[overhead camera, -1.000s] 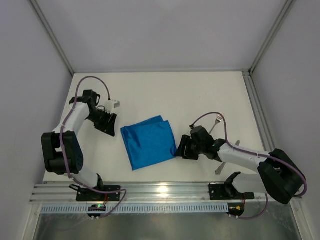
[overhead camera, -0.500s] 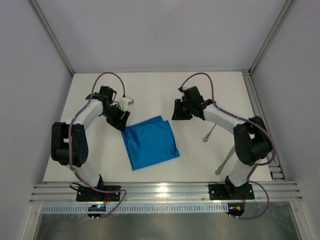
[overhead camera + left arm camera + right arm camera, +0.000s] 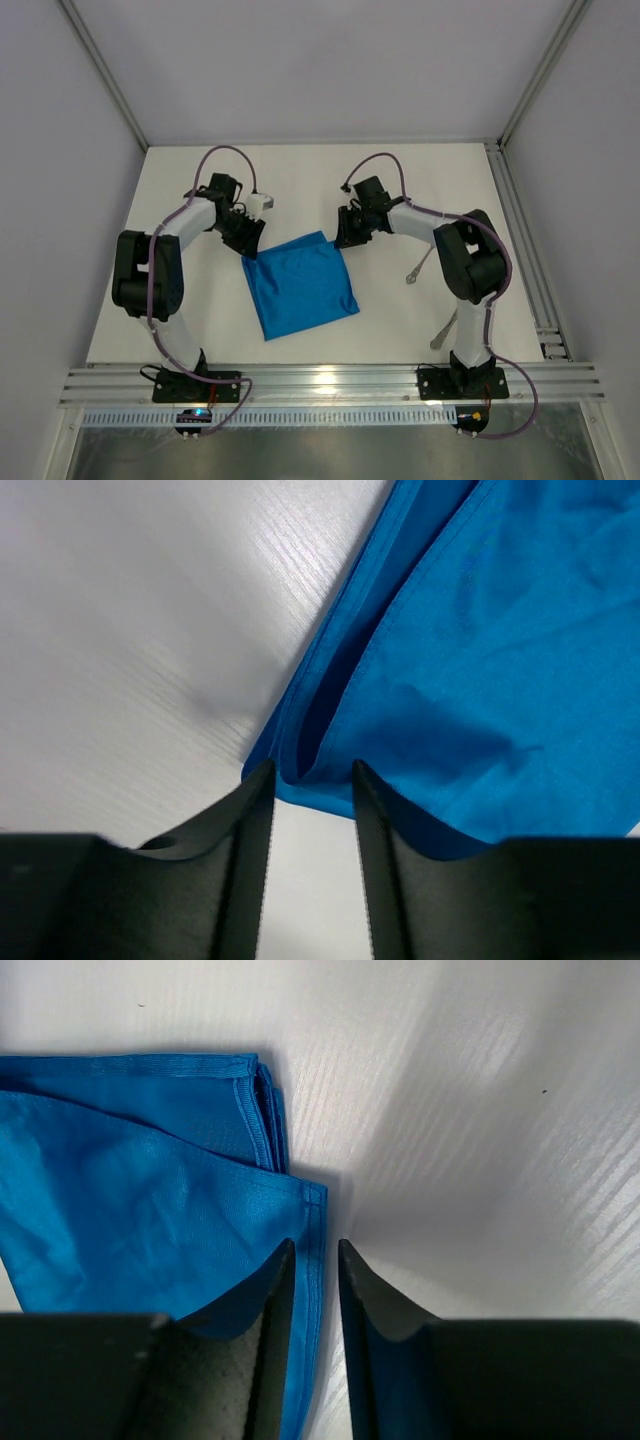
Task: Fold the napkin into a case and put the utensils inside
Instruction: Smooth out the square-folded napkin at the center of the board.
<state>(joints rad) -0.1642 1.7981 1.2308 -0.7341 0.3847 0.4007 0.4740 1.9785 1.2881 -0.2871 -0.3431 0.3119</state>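
White desk [image 3: 300, 180], grey walls enclosing it.

Your left end effector [image 3: 311, 768]: jaws standing narrowly parted, straddling the far-left corner of the napkin [image 3: 300, 285], nothing pinched yet. You are probably readying a grip for the next fold.

Your right end effector [image 3: 316, 1244]: likewise slightly parted, straddling the far-right corner hem.

Napkin: lying flat in layers, stretching from both toward the arm bases.

Utensils: fork [image 3: 418, 263] and second piece [image 3: 445, 328] are waiting well right of the cloth.

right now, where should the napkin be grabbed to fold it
Take the napkin by its two far corners, coming down from the far side. Its layered hems meet there and lie flat, and the left gripper and right gripper each straddle one, jaws open.
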